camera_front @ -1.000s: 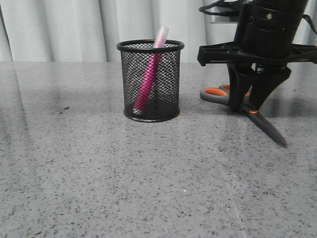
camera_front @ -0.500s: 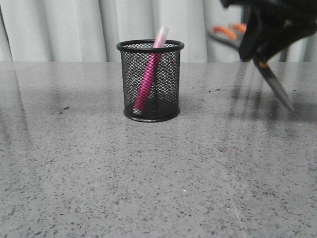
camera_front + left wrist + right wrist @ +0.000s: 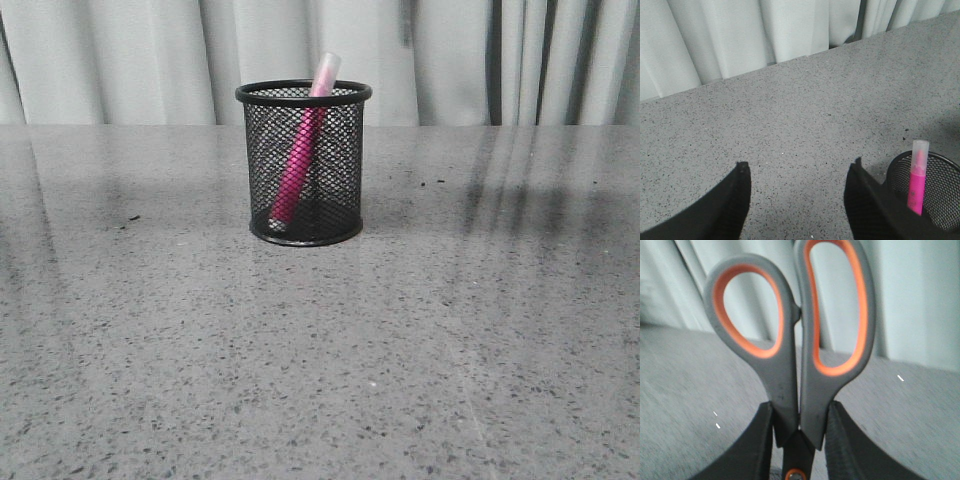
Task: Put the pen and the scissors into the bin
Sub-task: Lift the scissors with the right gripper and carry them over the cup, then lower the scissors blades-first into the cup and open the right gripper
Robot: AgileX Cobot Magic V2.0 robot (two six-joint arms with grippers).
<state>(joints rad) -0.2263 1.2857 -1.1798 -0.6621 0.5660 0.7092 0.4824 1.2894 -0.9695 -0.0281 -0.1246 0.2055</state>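
The black mesh bin (image 3: 304,165) stands upright on the grey table, and the pink pen (image 3: 300,165) leans inside it with its whitish cap above the rim. The left wrist view shows the bin (image 3: 935,195) and the pen (image 3: 916,177) beside my open, empty left gripper (image 3: 799,172). My right gripper (image 3: 800,412) is shut on the scissors (image 3: 795,347), pinching the grey handle shanks just above the orange pivot; the orange-lined loops stick out beyond the fingers. Neither gripper appears in the front view, only the tip of the scissors' blade at the top edge.
A pale pleated curtain (image 3: 150,60) hangs behind the speckled grey table (image 3: 320,360). Shadows fall on the table to the right of the bin.
The right gripper has lifted the scissors off the table to the right of the bin, up until only the blade tip shows at the top of the front view. The bin and pen have not moved.
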